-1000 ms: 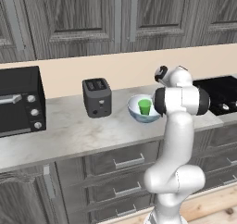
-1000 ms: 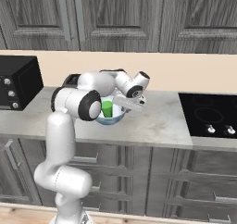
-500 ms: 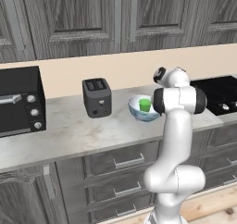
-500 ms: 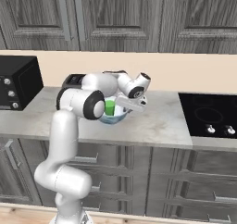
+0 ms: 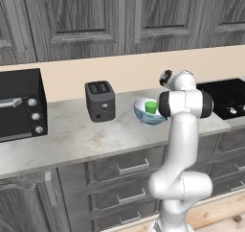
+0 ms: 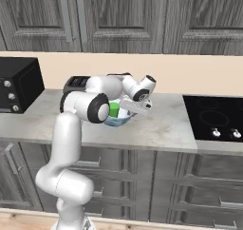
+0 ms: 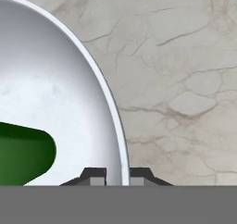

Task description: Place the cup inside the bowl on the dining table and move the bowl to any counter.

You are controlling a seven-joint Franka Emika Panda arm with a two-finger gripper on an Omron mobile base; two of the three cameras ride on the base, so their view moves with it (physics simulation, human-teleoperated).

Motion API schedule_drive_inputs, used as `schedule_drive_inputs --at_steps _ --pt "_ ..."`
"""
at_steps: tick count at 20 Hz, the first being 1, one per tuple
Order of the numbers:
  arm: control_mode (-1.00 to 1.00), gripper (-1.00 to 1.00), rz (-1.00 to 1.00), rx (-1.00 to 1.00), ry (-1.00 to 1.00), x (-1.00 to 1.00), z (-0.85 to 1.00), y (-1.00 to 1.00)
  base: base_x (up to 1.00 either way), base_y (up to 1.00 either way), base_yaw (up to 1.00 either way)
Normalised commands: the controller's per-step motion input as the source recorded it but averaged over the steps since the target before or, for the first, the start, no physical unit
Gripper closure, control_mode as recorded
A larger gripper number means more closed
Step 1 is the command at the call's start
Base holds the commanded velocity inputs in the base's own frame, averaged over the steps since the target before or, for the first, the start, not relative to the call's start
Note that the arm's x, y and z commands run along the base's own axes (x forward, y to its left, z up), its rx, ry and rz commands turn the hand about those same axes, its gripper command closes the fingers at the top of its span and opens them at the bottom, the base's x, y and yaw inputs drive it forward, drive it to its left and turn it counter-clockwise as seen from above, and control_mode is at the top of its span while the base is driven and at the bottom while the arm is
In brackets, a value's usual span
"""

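The bowl, white inside and pale blue outside, rests on the grey marble-look counter. The small green cup stands inside it. In the hand view the bowl takes up the left side, with the cup at the lower left and bare counter to the right. My gripper straddles the bowl's rim, one fingertip inside and one outside, shut on it. In the left base view my own forearm hides the fingers.
A black toaster stands left of the bowl, and a black toaster oven further left. A black cooktop is set into the counter on the right. Grey cabinets hang above.
My arm's elbow has drifted a little to the right. The bowl with the cup has shifted a little to the right on the counter, with the gripper still at its rim.
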Motion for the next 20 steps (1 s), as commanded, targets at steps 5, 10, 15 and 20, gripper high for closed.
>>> schedule_drive_inputs --at_steps 5,10,15,20 --pt "-1.00 1.00 0.00 0.00 0.00 0.00 0.00 0.00 0.00 0.00 0.00" --pt "-1.00 1.00 0.00 0.00 0.00 0.00 0.00 0.00 0.00 0.00 0.00" --pt "-1.00 -1.00 0.00 0.00 0.00 0.00 0.00 0.00 0.00 0.00 0.00" --pt "-1.00 -1.00 0.00 0.00 0.00 0.00 0.01 0.00 0.00 0.00 0.00"
